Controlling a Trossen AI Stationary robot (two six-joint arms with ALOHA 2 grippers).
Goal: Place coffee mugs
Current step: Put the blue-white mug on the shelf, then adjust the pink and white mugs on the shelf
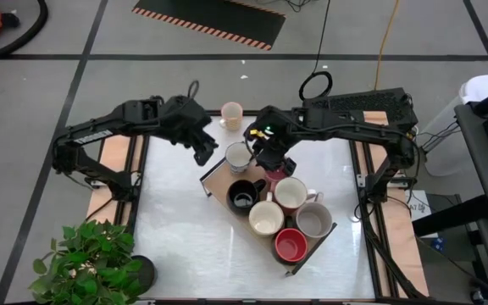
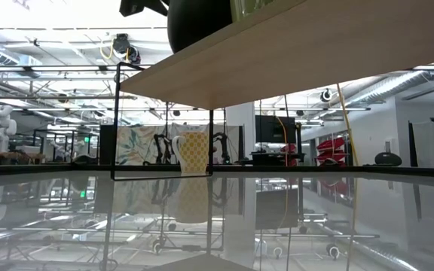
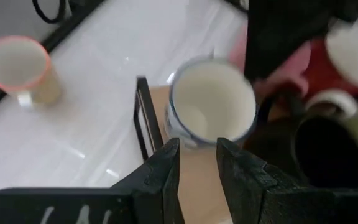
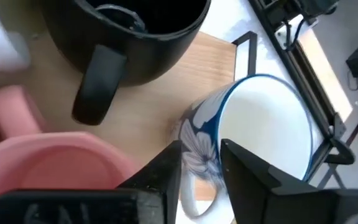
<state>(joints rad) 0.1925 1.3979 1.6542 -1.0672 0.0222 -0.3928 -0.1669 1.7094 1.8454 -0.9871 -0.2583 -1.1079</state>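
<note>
Desk [image 1: 176, 246] surface shows white and bare on every side of the wooden tray [image 1: 217, 180], with the widest open stretch on the left arm's side of it. The tray lies slantwise near the middle, black wire frames at both ends. A potted plant [image 1: 87, 258] stands well apart from the tray, at the desk's near left corner.

Seven mugs crowd the tray. The blue-and-white mug [image 1: 238, 156] sits at the tray's far end, just inside the wire frame; it is white inside with a blue rim and a blue flower pattern on its wall. Beside it toward the tray's middle stands the black mug [image 1: 244, 196], then a pink mug [image 1: 274, 178] largely hidden under the right arm, three pale mugs, and a red mug [image 1: 290, 246] at the opposite end. One cream mug [image 1: 231, 115] stands alone on the desk beyond the tray's far end, upright, handle showing.

The right tool [image 4: 201, 162] hangs over the blue-and-white mug [image 4: 260, 134], its fingers slightly apart near the handle, clamped on nothing that can be seen. The left tool [image 3: 197, 163] hovers just off the same end of the tray, fingers apart and empty, the blue-and-white mug [image 3: 211, 102] just ahead of them.
</note>
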